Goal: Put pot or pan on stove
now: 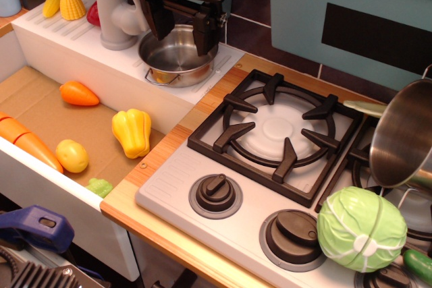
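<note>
The small shallow steel pot (177, 57) with wire loop handles sits on the white ribbed sink unit (74, 45), at its right end, left of and behind the stove. My black gripper (181, 37) hangs over the pot, open, with its two fingers (159, 19) down over the pot's mouth, one near the left rim and one near the right rim. Whether they touch the pot I cannot tell. The stove (177, 181) is grey-white, with a bare black burner grate (277, 127) on its left burner and dark knobs (216, 195) along the front.
A taller steel pot (403, 136) tilts over the stove's right burner, with a toy cabbage (361, 228) in front of it. A faucet (112, 11) stands left of the gripper. Toy corn (71, 5), carrot (78, 94), yellow pepper (132, 131) and potato (71, 156) lie at left.
</note>
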Controlling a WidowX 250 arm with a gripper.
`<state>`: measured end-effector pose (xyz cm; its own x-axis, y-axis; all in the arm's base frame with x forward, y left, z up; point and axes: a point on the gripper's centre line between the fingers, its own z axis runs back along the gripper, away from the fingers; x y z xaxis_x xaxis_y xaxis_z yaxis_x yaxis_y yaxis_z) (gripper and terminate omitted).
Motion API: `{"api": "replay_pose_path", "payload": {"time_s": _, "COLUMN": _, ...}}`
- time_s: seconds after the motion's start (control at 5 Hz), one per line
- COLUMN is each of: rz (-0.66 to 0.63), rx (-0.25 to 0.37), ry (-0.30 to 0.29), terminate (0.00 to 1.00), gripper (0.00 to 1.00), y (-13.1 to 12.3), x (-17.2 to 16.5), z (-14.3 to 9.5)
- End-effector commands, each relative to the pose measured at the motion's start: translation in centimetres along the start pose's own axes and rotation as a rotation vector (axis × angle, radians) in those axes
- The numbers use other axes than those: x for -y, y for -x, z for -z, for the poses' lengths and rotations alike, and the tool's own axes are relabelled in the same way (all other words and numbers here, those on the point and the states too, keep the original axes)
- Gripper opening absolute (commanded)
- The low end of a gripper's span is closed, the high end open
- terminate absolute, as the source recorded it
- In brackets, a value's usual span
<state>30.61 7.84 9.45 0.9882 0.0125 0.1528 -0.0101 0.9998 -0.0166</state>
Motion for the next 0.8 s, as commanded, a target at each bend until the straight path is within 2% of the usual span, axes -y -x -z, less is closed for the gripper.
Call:
{"api": "replay_pose_path", "payload": {"time_s": 0.0, "rz": 0.000, "rx": 0.000, "ry": 0.000, "terminate": 0.00, "gripper": 1.00, "y": 0.0, "x": 0.0, "z": 0.0}}
{"api": "replay_pose_path", "payload": {"time_s": 0.2, "rz": 0.127, "rx": 0.053, "ry": -0.044, "terminate": 0.00, "gripper": 1.00, "y": -0.9, "x": -0.2, "z": 0.9}}
{"api": "replay_pose_path", "payload": {"time_s": 0.4, "rz": 0.222, "rx": 0.093, "ry": -0.056, "terminate": 0.00, "gripper": 1.00, "y": -1.9, "x": -0.7, "z": 1.9}}
{"api": "replay_pose_path", "payload": {"time_s": 0.6, "rz": 0.255, "rx": 0.117, "ry": -0.052, "terminate": 0.00, "gripper": 1.00, "y": -2.9, "x": -1.2, "z": 2.7}}
